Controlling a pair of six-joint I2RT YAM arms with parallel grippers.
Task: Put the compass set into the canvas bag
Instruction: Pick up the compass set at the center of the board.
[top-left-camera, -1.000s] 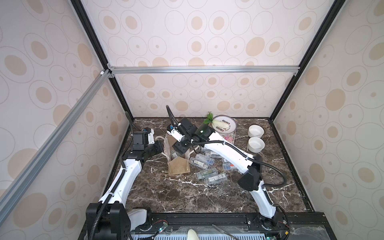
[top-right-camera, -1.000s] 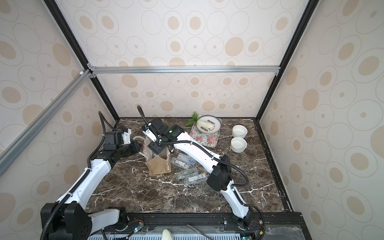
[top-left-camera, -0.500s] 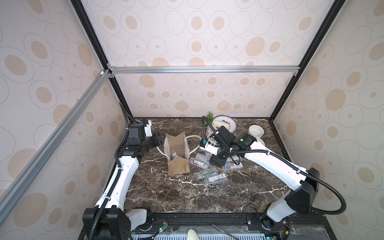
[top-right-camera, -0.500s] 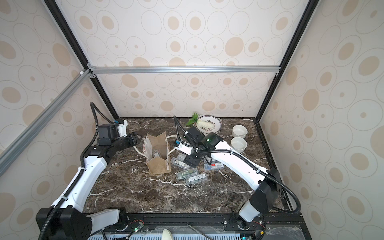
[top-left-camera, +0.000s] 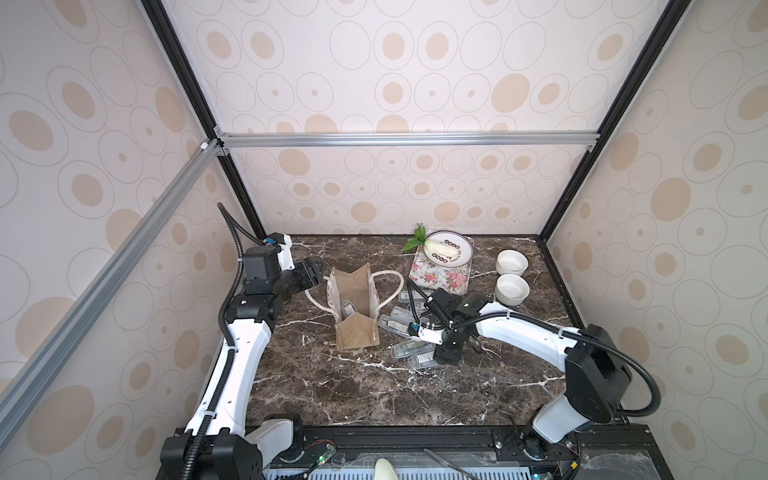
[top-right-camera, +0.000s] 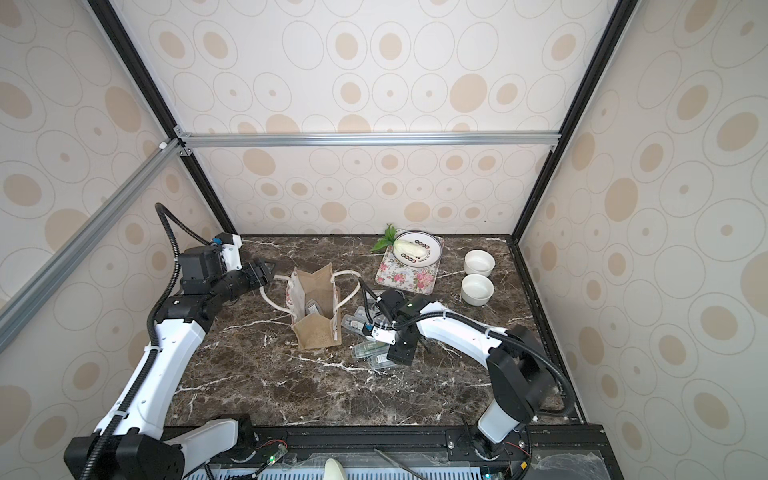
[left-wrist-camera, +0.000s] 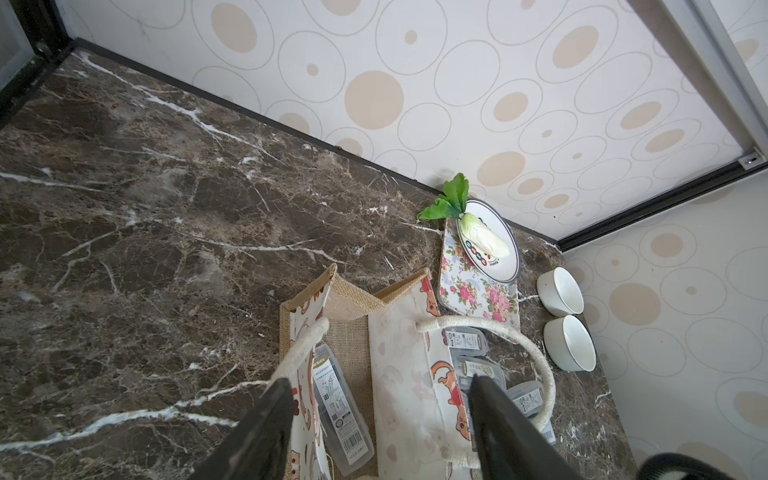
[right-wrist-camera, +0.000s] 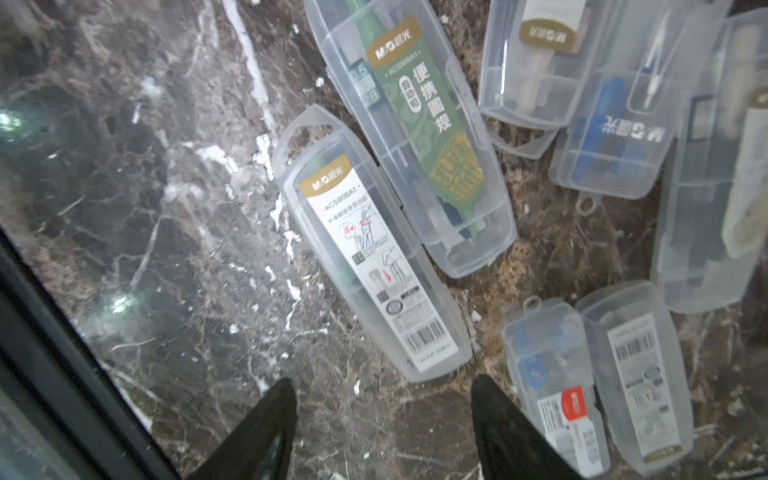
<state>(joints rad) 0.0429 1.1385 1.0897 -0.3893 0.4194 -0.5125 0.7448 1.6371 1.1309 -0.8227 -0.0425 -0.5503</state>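
— Those clear plastic compass-set cases (right-wrist-camera: 374, 266) look light, stiff and slick. I'd pinch one across its narrow sides, mid-length.
— They lie crowded on the dark marble tabletop (right-wrist-camera: 145, 249), and the right arm's jaws hang over them, spread and empty.
— The left arm's jaws are spread too, just beside the tan burlap canvas bag (top-left-camera: 357, 336). One case is inside already. The mouth gapes, with the white rope handles (left-wrist-camera: 457, 321) flopped clear.

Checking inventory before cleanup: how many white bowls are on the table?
2. The far bowl stands near the back right corner, beside the floral mat; the near bowl stands just in front of it. None appears hidden, though the canvas bag shows its inside only partly.
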